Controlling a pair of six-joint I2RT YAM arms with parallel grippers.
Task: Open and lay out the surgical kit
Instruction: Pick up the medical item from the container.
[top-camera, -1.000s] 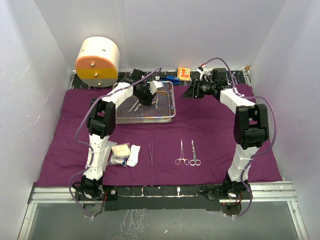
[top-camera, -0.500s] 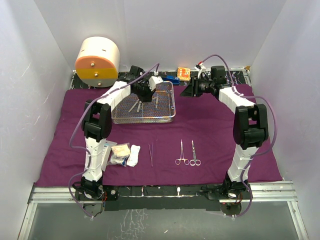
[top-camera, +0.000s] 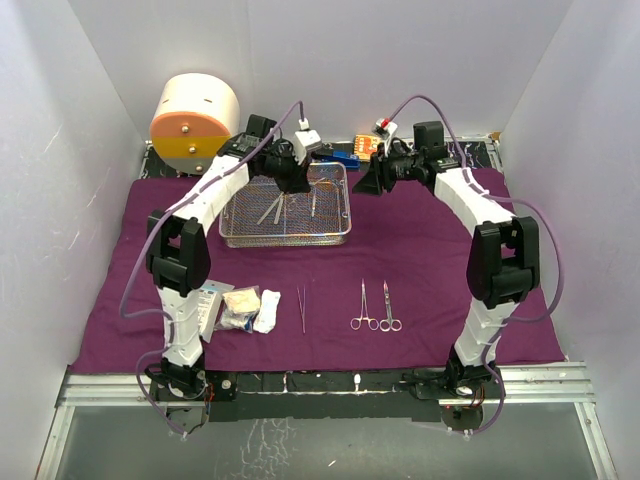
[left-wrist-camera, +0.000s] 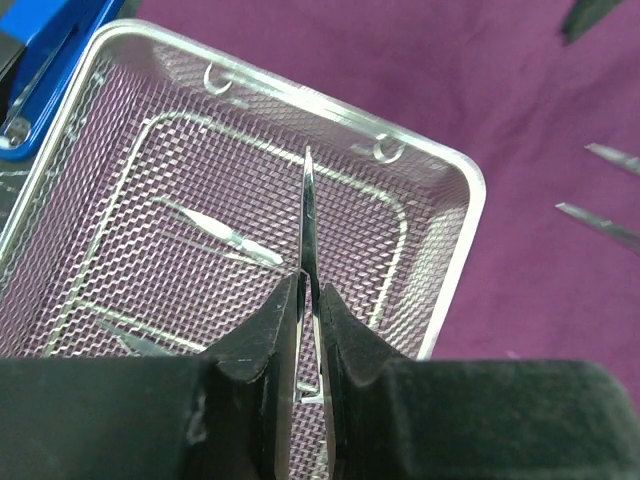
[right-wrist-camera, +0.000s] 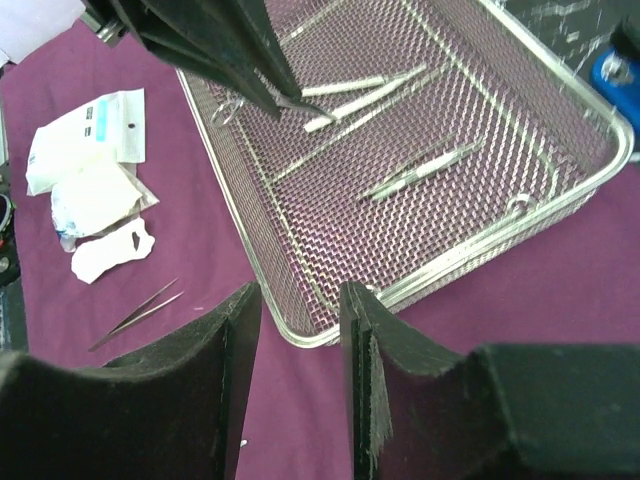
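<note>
Overhead view: the purple cloth (top-camera: 420, 260) is spread flat across the table, with the wire-mesh tray (top-camera: 285, 241) sitting on its far part, left of centre. Along the near side of the cloth, from left to right, I count the bunched gauze and packets (top-camera: 240, 308), the tweezers (top-camera: 301, 308), and two forceps (top-camera: 364, 300) lying side by side. The left gripper (top-camera: 293, 185) hangs over the far half of the tray. The right gripper (top-camera: 365, 185) sits just off the tray's right end, pointing toward it. Behind the cloth are the drum (top-camera: 195, 122) at far left, and an orange item (top-camera: 367, 146) and a blue item (top-camera: 345, 157) close behind the tray. Left wrist view: the left jaws are pinched nearly together on a slim steel instrument (left-wrist-camera: 308, 215). I see it edge-on, its tip reaching past the fingertips above the mesh floor. I can't tell whether it is a scalpel or tweezers. Loose instruments (left-wrist-camera: 225, 232) lie on the mesh to its left. Right wrist view: the right jaws stand partly apart, a narrow gap with nothing in it, above bare cloth just outside the tray's rim. More steel pieces lie scattered in the tray. The left gripper's dark fingers come in at top left with the steel tip showing. Gauze, packets and tweezers rest on the cloth beyond the tray.
</note>
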